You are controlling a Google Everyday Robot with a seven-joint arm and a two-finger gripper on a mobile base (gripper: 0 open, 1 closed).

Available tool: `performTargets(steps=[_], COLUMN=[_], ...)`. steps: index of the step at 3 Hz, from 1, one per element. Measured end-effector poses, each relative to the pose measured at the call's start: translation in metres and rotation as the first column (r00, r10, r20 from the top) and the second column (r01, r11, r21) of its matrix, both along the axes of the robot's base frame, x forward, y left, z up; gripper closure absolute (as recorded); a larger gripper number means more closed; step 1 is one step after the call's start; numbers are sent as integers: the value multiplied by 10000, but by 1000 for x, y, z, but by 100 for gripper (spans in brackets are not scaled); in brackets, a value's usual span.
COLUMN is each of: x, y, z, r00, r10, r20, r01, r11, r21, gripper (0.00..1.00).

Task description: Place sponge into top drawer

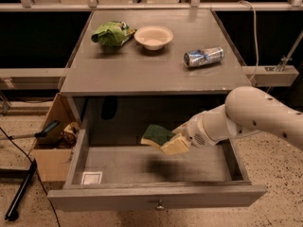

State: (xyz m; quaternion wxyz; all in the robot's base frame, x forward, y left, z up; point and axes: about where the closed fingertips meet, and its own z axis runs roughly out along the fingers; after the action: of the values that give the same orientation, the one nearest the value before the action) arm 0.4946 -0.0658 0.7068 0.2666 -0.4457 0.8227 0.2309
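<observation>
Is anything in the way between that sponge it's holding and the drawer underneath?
Nothing visible. The gripper holds the sponge above the open top drawer; the floor below it is bare, and the white label lies in the front-left corner.
</observation>
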Motion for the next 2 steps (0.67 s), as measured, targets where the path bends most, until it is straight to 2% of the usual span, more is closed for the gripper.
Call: performTargets(steps=[2], x=[40], y=[11], z=[-47], r00=[9991], r10=[-399], r20=[105], r01=[401], r11=[9988], r21=[-273], gripper=[100])
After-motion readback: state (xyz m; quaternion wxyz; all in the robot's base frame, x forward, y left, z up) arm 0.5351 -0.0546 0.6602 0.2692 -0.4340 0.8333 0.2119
